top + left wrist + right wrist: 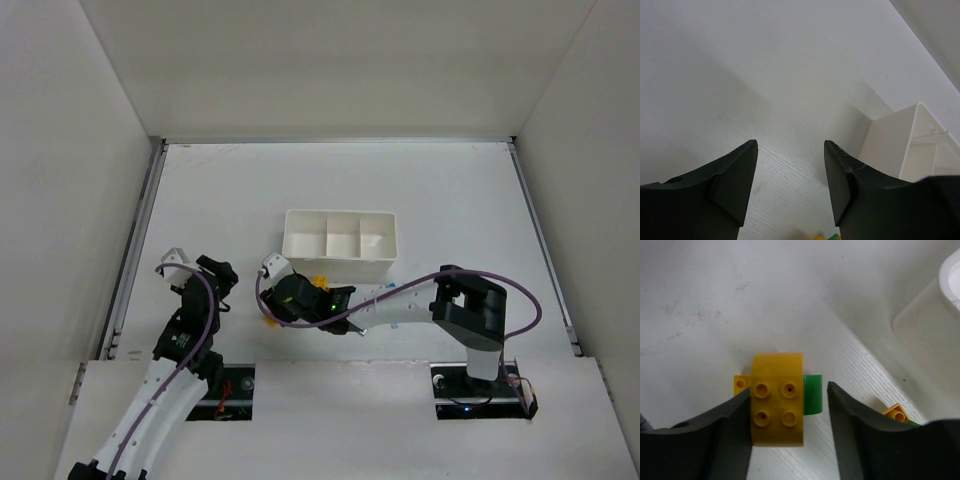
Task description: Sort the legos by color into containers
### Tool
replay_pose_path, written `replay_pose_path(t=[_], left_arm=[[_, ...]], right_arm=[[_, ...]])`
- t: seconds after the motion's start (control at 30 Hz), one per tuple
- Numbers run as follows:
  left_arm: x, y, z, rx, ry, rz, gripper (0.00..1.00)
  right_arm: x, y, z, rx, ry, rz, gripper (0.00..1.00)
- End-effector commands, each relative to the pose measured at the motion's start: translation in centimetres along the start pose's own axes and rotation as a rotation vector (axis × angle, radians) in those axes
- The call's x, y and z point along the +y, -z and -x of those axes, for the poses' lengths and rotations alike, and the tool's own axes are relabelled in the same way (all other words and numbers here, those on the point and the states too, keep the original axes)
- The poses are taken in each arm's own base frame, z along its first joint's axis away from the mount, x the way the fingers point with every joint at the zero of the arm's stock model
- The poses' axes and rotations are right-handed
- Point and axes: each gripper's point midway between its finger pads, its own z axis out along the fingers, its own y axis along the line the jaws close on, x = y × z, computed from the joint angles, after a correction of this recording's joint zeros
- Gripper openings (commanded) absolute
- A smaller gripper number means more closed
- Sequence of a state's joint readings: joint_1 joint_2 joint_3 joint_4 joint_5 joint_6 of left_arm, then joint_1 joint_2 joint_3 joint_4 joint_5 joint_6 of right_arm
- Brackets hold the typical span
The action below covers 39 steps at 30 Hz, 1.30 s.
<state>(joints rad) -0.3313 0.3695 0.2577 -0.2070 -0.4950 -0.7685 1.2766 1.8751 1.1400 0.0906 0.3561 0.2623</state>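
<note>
White table (250, 190) | left hand (790, 150) parted, empty | right hand (789, 390) parted astride yellow lego (777, 400); overhead hides this

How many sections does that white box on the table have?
3, in a row in the white tray: the left section, the middle section, the right section. None seems hidden.
</note>
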Motion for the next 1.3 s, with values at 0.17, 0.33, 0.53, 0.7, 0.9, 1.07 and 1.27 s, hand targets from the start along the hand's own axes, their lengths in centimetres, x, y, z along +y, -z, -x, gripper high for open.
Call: replay_pose_path(t=[0.17,0.33,0.53,0.7,0.9,1.07,1.27], left_arm=[[-0.1,-0.1,-1.2,0.049,0.003,-0.020,0.53],[-1.2,0.3,-1.1,0.064,-0.007,-0.054,0.55],[-4.6,1.8,0.0,0.100,0.022,-0.191,0.59],[-8.6,3.9,1.5,0.132,0.088,-0.351,0.58],[-12.5,5.8,1.1,0.198,0.141,-0.541,0.59],[-14.7,6.5,0.5,0.219,0.171,-0.644,0.62],[-17.0,6.9,0.3,0.216,0.180,-0.724,0.63]], right_arm=[[0.8,-0.1,2.9,-0.069,-0.025,0.012,0.38],[0.8,1.9,5.5,-0.140,-0.066,0.033,0.36],[-2.7,4.9,10.7,-0.272,-0.142,0.007,0.36],[-7.5,6.7,13.7,-0.355,-0.206,-0.050,0.36],[-10.6,8.4,15.9,-0.422,-0.260,-0.051,0.36],[-11.3,8.9,16.5,-0.444,-0.305,-0.035,0.35],[-11.6,9.1,16.5,-0.454,-0.373,0.018,0.34]])
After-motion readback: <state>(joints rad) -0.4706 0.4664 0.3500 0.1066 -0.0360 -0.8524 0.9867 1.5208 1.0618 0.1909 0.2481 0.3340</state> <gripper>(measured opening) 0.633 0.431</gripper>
